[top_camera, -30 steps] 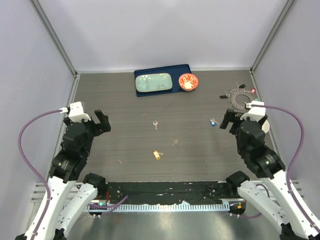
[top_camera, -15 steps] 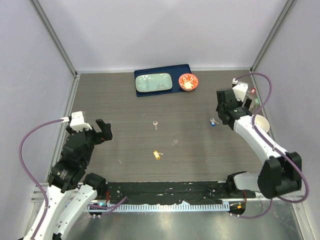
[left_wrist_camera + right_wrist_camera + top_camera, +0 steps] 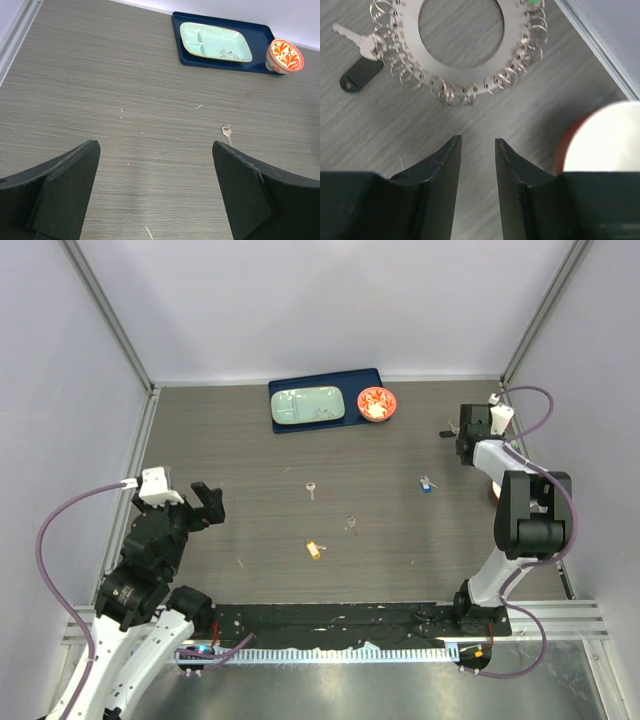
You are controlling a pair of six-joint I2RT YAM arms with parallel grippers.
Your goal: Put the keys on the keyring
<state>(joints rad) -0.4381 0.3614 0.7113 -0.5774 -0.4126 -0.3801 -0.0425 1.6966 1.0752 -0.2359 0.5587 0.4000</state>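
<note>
Three keys lie loose on the table: a silver one, a yellow-headed one and a blue-headed one. The keyring, a flat metal ring fringed with small wire loops, lies at the back right, just ahead of my right gripper. In the top view the right arm covers most of it. That gripper's jaws stand a narrow gap apart with only bare table between them. My left gripper hovers wide open at the left, holding nothing.
A blue tray with a mint plate and an orange patterned bowl sit at the back. A red-and-white cup stands close to the right gripper, by the right wall. A black tag hangs off the keyring. A tiny wire loop lies mid-table.
My right arm has reached down to the table at the back right, over the keyring, and its jaws have narrowed. The left arm has shifted slightly.
</note>
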